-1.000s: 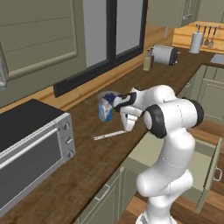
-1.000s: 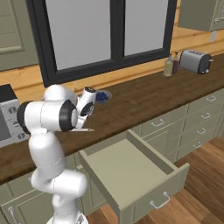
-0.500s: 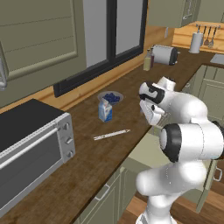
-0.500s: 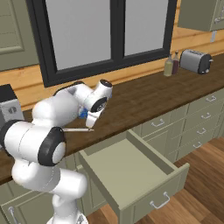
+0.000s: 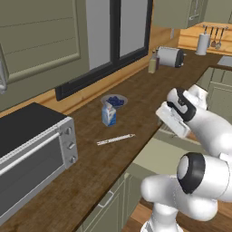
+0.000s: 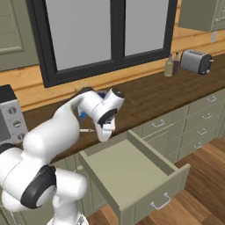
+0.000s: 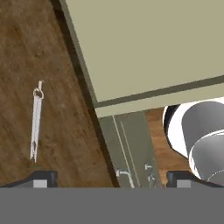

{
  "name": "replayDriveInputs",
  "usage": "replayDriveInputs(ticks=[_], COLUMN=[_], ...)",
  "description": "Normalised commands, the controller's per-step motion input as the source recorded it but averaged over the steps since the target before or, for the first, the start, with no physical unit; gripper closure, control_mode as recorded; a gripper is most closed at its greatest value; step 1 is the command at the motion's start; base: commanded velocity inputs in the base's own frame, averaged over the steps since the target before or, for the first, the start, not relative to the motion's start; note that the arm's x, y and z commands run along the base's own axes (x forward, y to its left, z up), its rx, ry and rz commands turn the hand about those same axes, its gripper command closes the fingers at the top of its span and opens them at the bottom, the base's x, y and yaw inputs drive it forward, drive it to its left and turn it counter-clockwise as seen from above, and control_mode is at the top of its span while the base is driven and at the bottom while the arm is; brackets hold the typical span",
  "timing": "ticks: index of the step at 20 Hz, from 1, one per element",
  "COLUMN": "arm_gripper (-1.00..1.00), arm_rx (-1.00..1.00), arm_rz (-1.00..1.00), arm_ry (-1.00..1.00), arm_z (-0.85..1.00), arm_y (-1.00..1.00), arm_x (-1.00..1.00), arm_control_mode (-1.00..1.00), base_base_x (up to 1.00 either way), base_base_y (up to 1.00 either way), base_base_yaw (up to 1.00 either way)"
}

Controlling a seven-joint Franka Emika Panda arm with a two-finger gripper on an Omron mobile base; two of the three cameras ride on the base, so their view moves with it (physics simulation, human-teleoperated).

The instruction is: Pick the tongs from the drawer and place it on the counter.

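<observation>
In the left base view, one toaster oven [image 5: 31, 154] at lower left, one milk carton [image 5: 108, 113] and one tongs [image 5: 116, 139] mid-frame on the counter [image 5: 90, 176], one spread, empty gripper [image 5: 171, 121] right above one open drawer [image 6: 127, 171].

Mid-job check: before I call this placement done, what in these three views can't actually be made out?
- Gripper: the hand view's bottom edge cuts both fingertips, leaving two dark stubs far apart with nothing between; in the right base view the arm hides them.
- Tongs: a thin line on the counter in the left base view; too small there to show whether its arms are together.
- Drawer: in the left base view the arm covers most of it.
</observation>
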Motion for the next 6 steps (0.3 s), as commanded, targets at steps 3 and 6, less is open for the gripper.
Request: replayDriveInputs(ticks=[3,6], arm_gripper=[-1.0,-1.0], arm_rx=[-0.05,-0.07], arm_rz=[0.79,0.76], arm_ry=[-0.38,-0.41], arm_z=[0.01,0.06], arm_y=[-0.09,0.0], arm_x=[-0.05,0.0], arm_control_mode=[-1.0,-1.0], base_base_x=[0.0,0.0], base_base_y=[0.0,0.0], base_base_yaw=[0.0,0.0])
